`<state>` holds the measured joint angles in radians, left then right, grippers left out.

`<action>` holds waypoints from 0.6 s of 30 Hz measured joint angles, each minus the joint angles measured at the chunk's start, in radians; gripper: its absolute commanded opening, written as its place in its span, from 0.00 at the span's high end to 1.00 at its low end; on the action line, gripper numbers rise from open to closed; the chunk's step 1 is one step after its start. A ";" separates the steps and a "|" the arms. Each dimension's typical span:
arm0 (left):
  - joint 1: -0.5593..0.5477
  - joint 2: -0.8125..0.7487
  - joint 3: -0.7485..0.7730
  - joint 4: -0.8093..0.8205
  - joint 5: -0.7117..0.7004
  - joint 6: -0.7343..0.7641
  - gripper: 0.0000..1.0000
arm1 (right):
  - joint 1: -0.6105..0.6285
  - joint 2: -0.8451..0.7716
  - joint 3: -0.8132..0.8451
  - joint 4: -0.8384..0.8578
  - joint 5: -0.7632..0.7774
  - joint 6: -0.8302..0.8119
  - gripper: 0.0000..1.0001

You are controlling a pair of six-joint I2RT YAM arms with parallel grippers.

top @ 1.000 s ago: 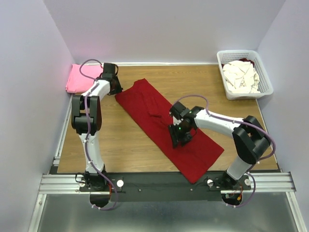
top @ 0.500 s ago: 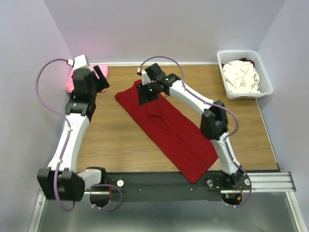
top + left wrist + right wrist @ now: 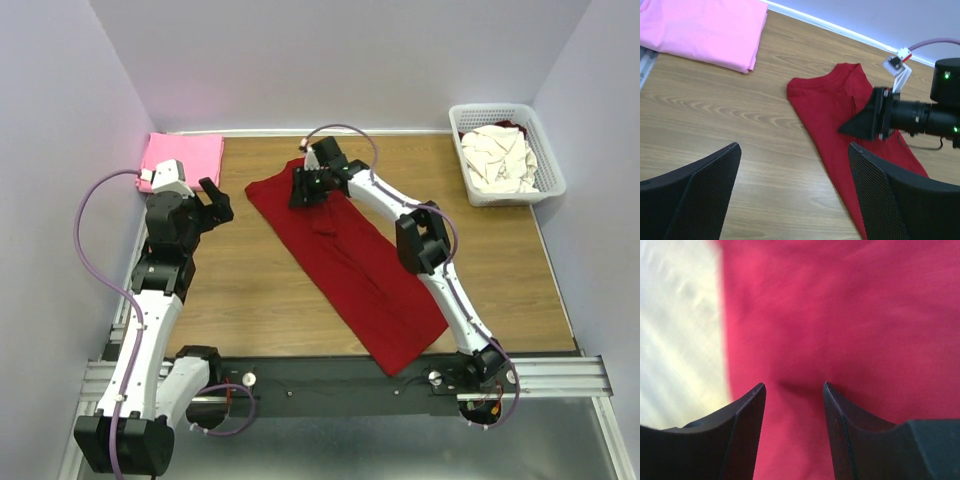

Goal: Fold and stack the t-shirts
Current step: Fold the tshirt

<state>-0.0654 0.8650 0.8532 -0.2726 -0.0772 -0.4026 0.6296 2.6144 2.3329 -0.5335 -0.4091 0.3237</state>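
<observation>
Now see pink t-shirt (image 3: 185, 158) folded far-left, dark red t-shirt (image 3: 350, 265) laid diag. across worktop (image 3: 250, 290) centre. Find R jaws narrowly apart over its far end, L jaws wide, empty, left of it.

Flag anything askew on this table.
The dark red t-shirt lies diagonally across the table, a long strip skewed to its edges, while the pink t-shirt sits squarely in the far left corner. Nothing looks spilled or damaged.

My left gripper (image 3: 214, 204) sits centre left, held high, jaws spread wide; my right arm reaches long to upper centre; right gripper (image 3: 300, 188) points down, jaws slightly parted.
</observation>
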 measured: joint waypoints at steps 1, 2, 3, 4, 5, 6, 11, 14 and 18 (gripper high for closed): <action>0.000 -0.005 -0.005 0.003 0.008 -0.002 0.05 | -0.022 0.003 -0.001 0.019 0.022 0.019 0.43; 0.000 -0.011 -0.015 0.014 0.042 -0.003 0.05 | -0.047 0.008 -0.001 0.034 0.032 0.047 0.43; 0.001 -0.011 -0.021 0.024 0.066 -0.003 0.05 | -0.079 0.013 -0.001 0.052 0.037 0.075 0.43; 0.000 -0.011 -0.028 0.034 0.087 -0.002 0.05 | -0.103 0.016 -0.001 0.065 0.046 0.093 0.43; 0.000 -0.010 -0.040 0.052 0.116 -0.002 0.05 | -0.136 0.019 0.000 0.080 0.056 0.117 0.43; 0.000 -0.008 -0.048 0.060 0.131 -0.002 0.05 | -0.175 0.026 0.004 0.098 0.063 0.142 0.42; -0.025 0.021 -0.070 0.100 0.176 0.022 0.04 | -0.319 0.063 0.060 0.141 0.092 0.201 0.38; -0.059 0.034 -0.077 0.109 0.180 0.036 0.04 | -0.355 0.077 0.101 0.143 0.109 0.200 0.36; -0.137 0.043 -0.092 0.125 0.178 0.045 0.04 | -0.343 0.064 0.124 0.158 0.097 0.177 0.36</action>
<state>-0.2020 0.9077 0.7616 -0.1478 0.1005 -0.3576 0.2867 2.6789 2.4565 -0.3759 -0.3122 0.5003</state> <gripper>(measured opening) 0.959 0.641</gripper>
